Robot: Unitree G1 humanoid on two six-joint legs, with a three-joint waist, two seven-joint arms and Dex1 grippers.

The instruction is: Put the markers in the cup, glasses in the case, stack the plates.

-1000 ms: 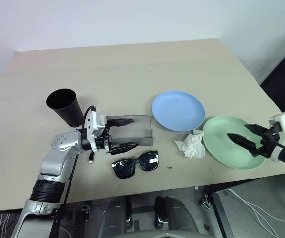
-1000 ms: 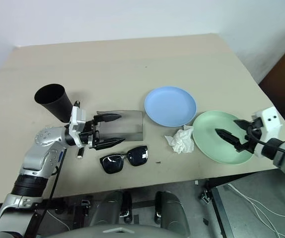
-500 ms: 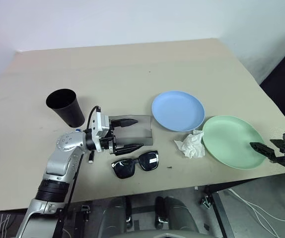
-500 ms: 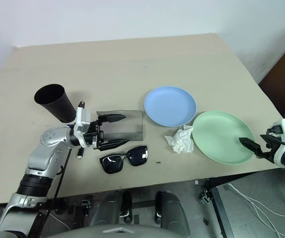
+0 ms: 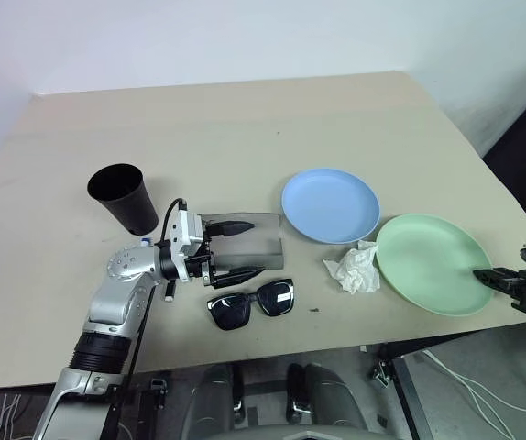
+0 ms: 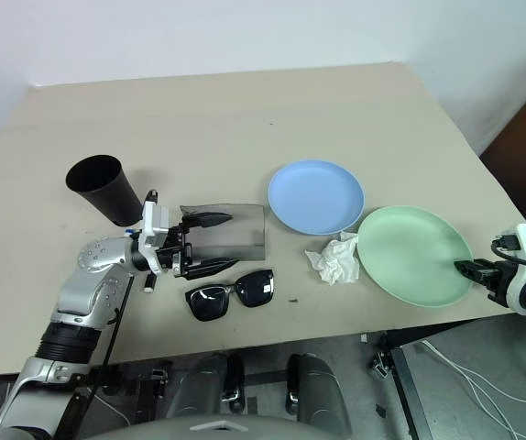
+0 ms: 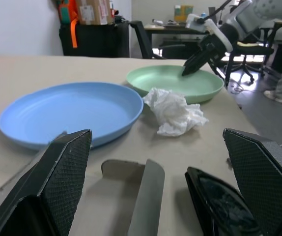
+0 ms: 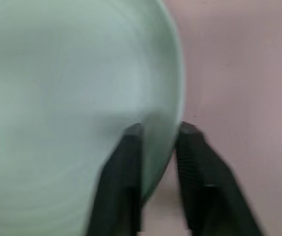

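Your right hand (image 6: 469,269) is clamped on the green plate (image 6: 414,255) rim at lower right — blue plate (image 6: 315,196) lies up-left of it; left hand (image 6: 203,243) gapes wide.

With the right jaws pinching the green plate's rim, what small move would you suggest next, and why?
Probably lift the green plate slightly by its rim. The right gripper has one finger on each side of the edge, the plate lies flat on the table, and the blue plate it must stack with sits apart, the tissue between them.
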